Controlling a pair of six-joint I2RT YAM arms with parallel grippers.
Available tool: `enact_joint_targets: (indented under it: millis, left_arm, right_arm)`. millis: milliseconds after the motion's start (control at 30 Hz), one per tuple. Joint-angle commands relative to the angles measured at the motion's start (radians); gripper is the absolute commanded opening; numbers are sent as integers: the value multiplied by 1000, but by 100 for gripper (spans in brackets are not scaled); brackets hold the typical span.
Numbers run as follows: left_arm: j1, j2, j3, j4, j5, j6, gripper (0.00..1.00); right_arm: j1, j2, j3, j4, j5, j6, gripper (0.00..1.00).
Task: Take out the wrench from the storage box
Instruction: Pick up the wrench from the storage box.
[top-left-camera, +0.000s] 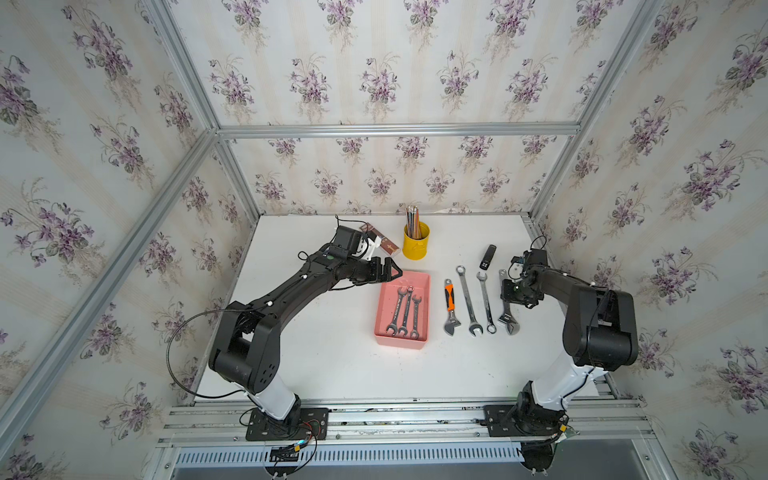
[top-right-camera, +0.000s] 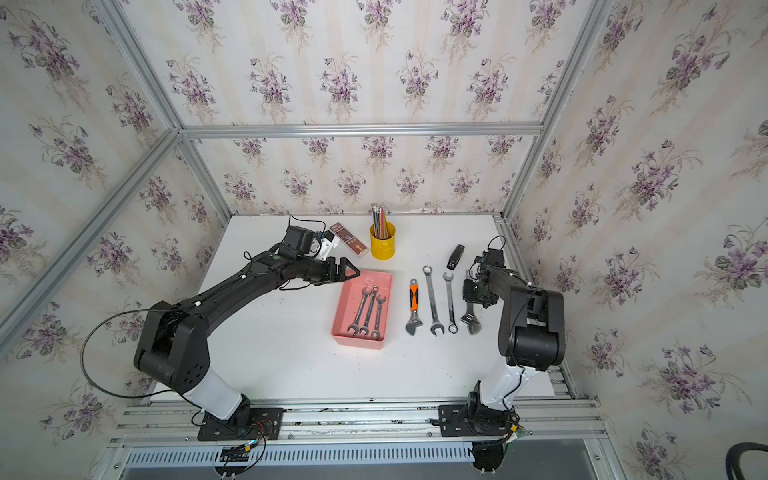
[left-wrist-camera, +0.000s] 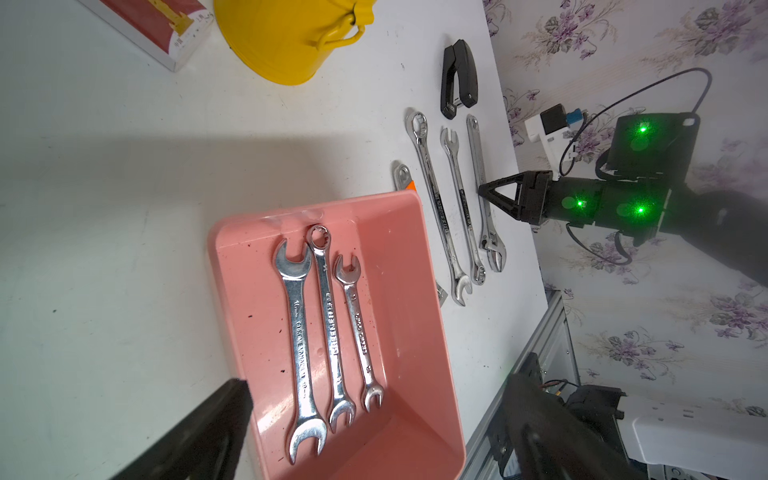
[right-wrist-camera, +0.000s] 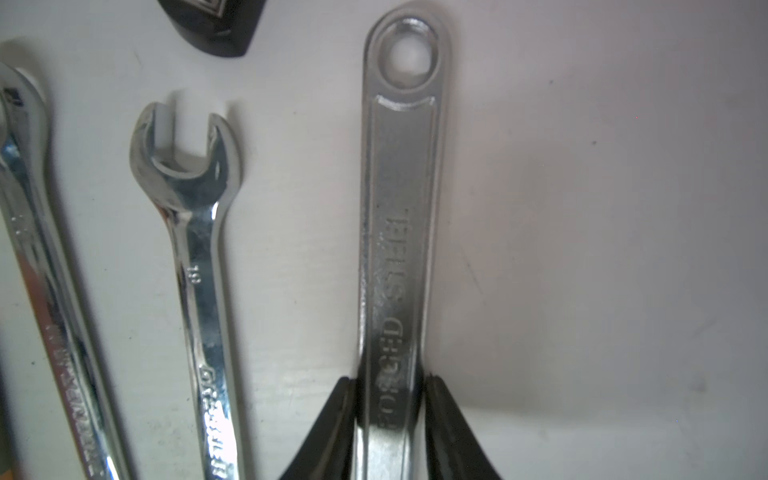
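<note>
Wrenches (top-left-camera: 403, 311), three, side by side in storage box (top-left-camera: 423, 291) at table (top-left-camera: 332, 365) centre; at its 3 o'clock right fingers (right-wrist-camera: 328, 428) closely flank adjustable wrench (right-wrist-camera: 401, 249), grip we cannot tell, so we should spread them fully before lifting, then lower wide-open, empty left fingers (left-wrist-camera: 208, 432) from 11 o'clock.

Pink storage box (left-wrist-camera: 395, 311) holds three wrenches side by side: large open-end wrench (left-wrist-camera: 300, 345), combination wrench (left-wrist-camera: 332, 332), small open-end wrench (left-wrist-camera: 360, 332). Beyond it, right gripper (left-wrist-camera: 484, 192) tips at silver adjustable wrench (left-wrist-camera: 476, 153) handle on white table (left-wrist-camera: 124, 208).
</note>
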Motion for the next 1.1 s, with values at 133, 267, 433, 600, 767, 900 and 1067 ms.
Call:
enact_joint_targets:
  millis: [133,267,433,600,767,900,1067]
  left_arm:
    - [-13,-21,25,-39,-22,32,99]
    - [-41,-41,50,-101,-108,64,99]
    - [-122,-43,97,-195,-260,111,99]
    - [-188,-21,115,-228,-371,110,98]
    - [-259,37,164,-282,-460,134,94]
    - [-299,79,173,-298,-538,127,90]
    - [-340,148,207,-328,-619,125,83]
  right_arm:
    - [16,-83,35,-67,11,-1,37]
    - [44,-176,30,-83,-35,12,42]
    - [119,-343,5,-93,-162,86,61]
    - [240,-498,-33,-84,-260,225,93]
    - [360,-586,-61,-88,-280,336,100]
    - [435,-624,-62,-116,-272,367,100]
    - [496,-649,-72,-129,-259,411,100]
